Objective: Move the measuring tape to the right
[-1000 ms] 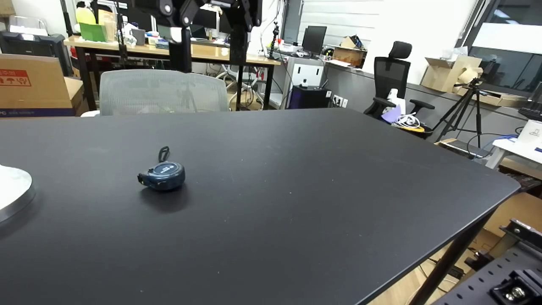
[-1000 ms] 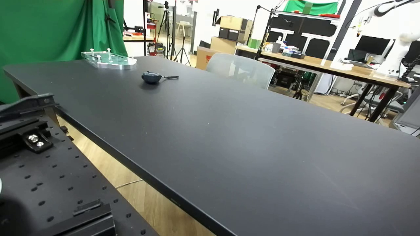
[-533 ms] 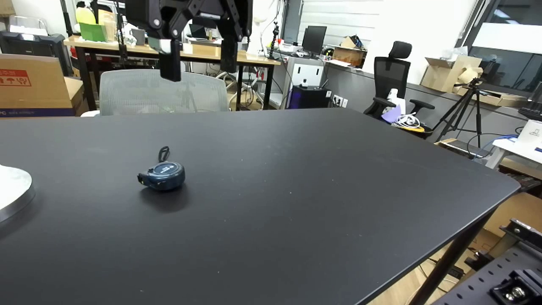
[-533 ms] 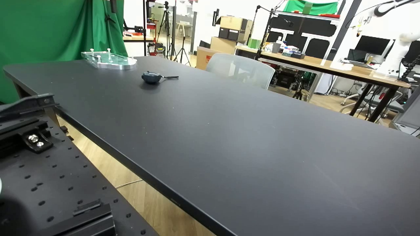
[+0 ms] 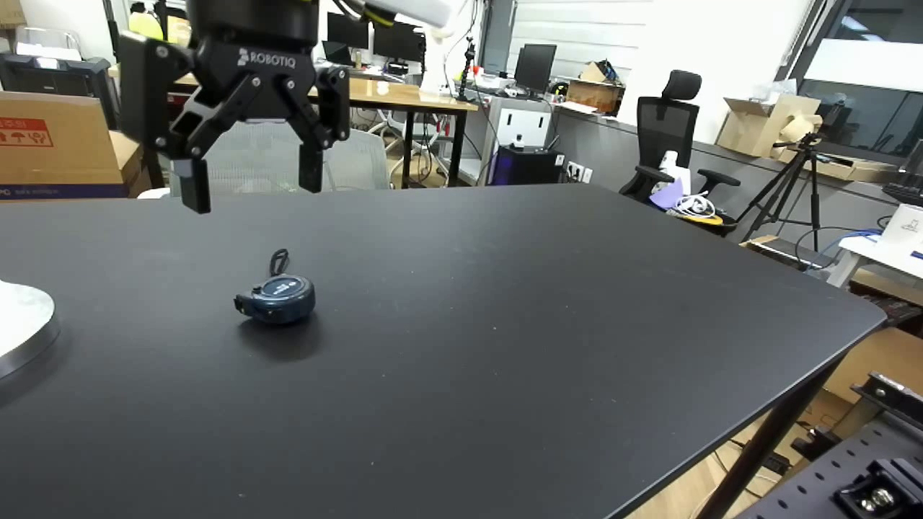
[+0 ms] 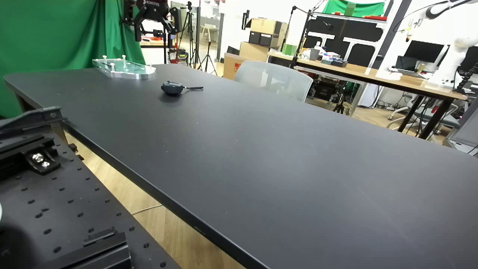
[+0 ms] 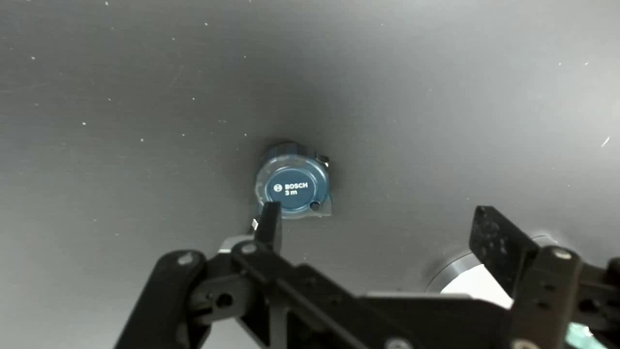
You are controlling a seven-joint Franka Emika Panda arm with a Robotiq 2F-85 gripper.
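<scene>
Left of centre on the black table [image 5: 505, 346], as seen in an exterior view: measuring tape [image 5: 277, 301], dark blue, lying flat, printed face up, with black loop [image 5: 279, 262] extending to the far side. Located farther left, well apart from it: white-topped plate [image 5: 25, 317], partly out of view. Observed above the table, apart from the measuring tape: gripper [image 5: 254, 196], pointing down, fingers [image 5: 195, 189] spread wide. Recorded past the far edge: pale mesh-backed chair [image 5: 360, 162], partly hidden behind the gripper. Also noted in an exterior view: measuring tape [image 6: 172, 88] toward the far left of the table, with plate [image 6: 136, 75] lying beyond and to the left. Observed gripper [image 6: 154, 38] raised above table height, partly in front of the green curtain [image 6: 48, 37], fingers well separated. Read in the wrist view: "BOSCH 3 m" on the measuring tape [image 7: 293, 186], edge partly overlapped by the left-hand finger [image 7: 270, 227]. Found well to the right: opposite finger [image 7: 501, 247], partly covering the plate [image 7: 470, 286].
</scene>
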